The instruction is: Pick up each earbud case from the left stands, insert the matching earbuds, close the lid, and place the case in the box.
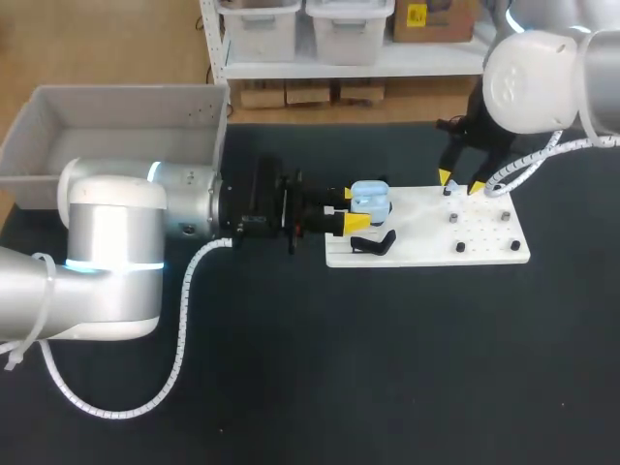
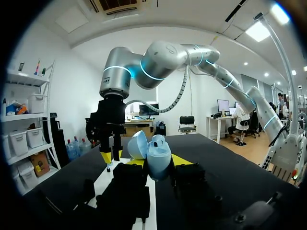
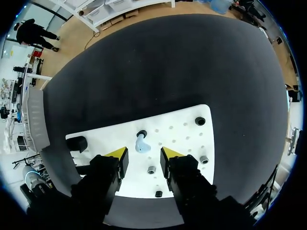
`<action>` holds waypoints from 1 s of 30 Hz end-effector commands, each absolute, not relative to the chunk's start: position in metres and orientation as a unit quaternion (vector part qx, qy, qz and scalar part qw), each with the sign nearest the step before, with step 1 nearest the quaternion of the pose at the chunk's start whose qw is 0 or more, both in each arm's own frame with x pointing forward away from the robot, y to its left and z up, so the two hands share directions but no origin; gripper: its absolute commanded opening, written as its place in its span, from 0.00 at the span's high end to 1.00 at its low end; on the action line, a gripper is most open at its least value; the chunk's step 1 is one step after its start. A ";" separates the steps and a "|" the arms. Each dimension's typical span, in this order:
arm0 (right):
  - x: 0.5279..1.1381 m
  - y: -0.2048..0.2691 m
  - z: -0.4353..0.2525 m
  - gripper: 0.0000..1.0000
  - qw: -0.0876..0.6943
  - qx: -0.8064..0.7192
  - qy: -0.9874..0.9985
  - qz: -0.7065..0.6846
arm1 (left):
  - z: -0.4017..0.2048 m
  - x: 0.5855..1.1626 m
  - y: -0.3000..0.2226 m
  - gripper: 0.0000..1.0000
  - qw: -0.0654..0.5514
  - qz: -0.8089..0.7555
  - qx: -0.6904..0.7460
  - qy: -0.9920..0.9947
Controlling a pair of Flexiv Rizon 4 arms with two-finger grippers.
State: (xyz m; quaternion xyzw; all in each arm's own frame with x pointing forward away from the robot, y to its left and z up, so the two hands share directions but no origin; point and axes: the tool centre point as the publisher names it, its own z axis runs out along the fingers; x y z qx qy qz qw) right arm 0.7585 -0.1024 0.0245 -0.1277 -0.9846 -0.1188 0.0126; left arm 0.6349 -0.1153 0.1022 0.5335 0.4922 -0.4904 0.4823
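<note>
**One case open and held, one earbud already in it**

One light blue earbud case (image 1: 370, 199) sits with its lid swung up at the left end of the white board (image 1: 417, 249). The left gripper (image 1: 351, 209) comes in from the left and clamps it, one yellow tip against each side. I cannot tell whether the case is lifted clear of its stand or rests on it. Just near of it on the board lies a black piece (image 1: 375, 242); I cannot tell whether that is a stand or a second case.

Further right, the right gripper (image 1: 460, 181) hangs above the board with its jaws partly open. In the right wrist view a light blue earbud (image 3: 141, 143) stands on the board ahead of the tips, in line with the gap between them, and neither finger touches it. Several small dark pegs (image 3: 200, 121) stand around it on the board.

The grey box (image 1: 116, 92) stands at the far left, well apart from the board, and no case shows in the part of it that is visible.

By my reading the task is at a late stage. This case is gripped and opened, and one earbud is already in it. Left for this case are taking the blue earbud, seating it, shutting the lid and carrying the case to the box.
</note>
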 end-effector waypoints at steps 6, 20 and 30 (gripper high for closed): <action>0.758 -0.103 0.021 0.59 0.015 -0.133 -0.984 -0.120 | 0.102 0.633 -0.115 1.00 0.485 -0.489 0.532 0.493; 0.760 -0.101 0.015 0.62 0.018 -0.128 -0.985 -0.117 | 0.102 0.633 -0.115 1.00 0.485 -0.489 0.532 0.493; 0.767 -0.101 0.015 0.64 0.011 -0.130 -0.984 -0.119 | 0.102 0.633 -0.115 1.00 0.485 -0.489 0.532 0.493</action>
